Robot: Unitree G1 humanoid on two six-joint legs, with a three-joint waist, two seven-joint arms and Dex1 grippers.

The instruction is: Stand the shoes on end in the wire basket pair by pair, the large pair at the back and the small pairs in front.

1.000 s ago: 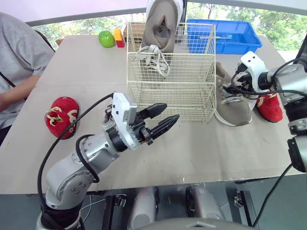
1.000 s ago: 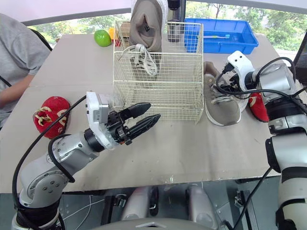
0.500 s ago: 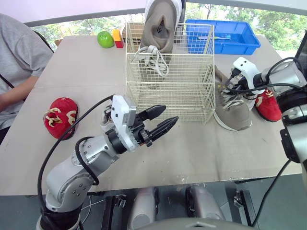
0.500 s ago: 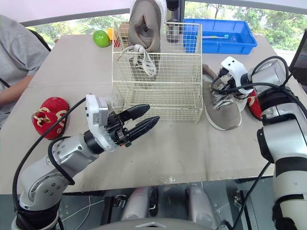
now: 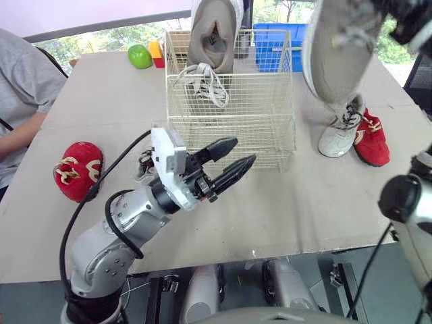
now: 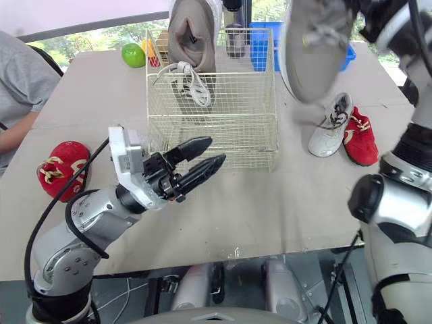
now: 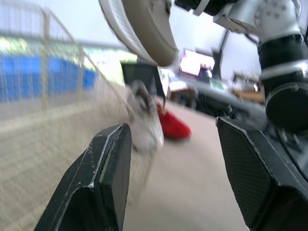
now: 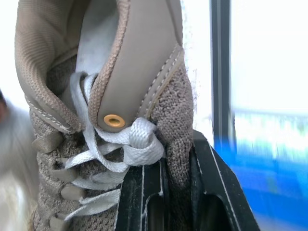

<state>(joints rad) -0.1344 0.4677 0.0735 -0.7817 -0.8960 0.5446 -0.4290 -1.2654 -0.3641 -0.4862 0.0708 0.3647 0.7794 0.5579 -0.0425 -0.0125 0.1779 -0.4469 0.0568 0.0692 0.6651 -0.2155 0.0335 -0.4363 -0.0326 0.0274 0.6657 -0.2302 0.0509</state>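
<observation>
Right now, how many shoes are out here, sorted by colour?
Beige knit lace-up shoes: 2 (one on end in the cream wire basket, one held up by the right gripper)
Small red shoes: 2
Small white shoes: 2
Total: 6
</observation>
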